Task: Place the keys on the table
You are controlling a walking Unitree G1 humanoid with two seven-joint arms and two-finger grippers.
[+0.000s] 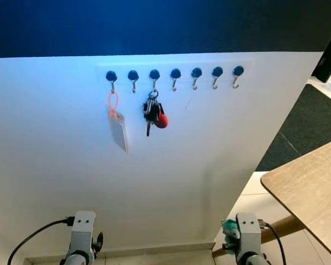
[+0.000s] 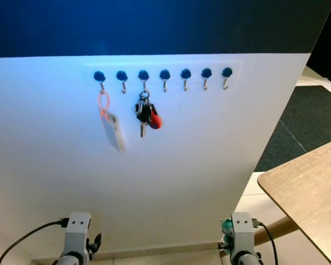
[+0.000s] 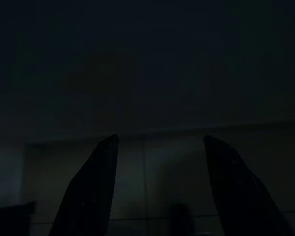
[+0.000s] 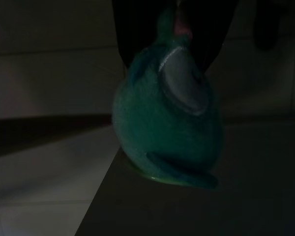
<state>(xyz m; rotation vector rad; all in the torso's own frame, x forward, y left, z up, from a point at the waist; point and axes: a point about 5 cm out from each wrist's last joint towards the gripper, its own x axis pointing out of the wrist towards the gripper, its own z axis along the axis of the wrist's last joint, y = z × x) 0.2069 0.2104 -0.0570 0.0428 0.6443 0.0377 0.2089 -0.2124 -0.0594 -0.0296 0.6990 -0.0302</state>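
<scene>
Currently, keys [image 1: 153, 113]: hanging lengthwise down from the third hook [image 1: 154, 75] on the white wall, high above both claws.
Left claw [image 3: 160, 189]: hanging low, fingers spread, gripping nothing.
Right claw [image 4: 174, 29]: pinching a green plush toy [image 4: 167, 123].
Counter [image 1: 311, 187]: waiting rightward.

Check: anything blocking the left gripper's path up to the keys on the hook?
Nothing visible does. The keys hang exposed on the third hook, bare white wall below them. The left gripper hangs low, open. The right gripper already holds a green plush toy.
</scene>
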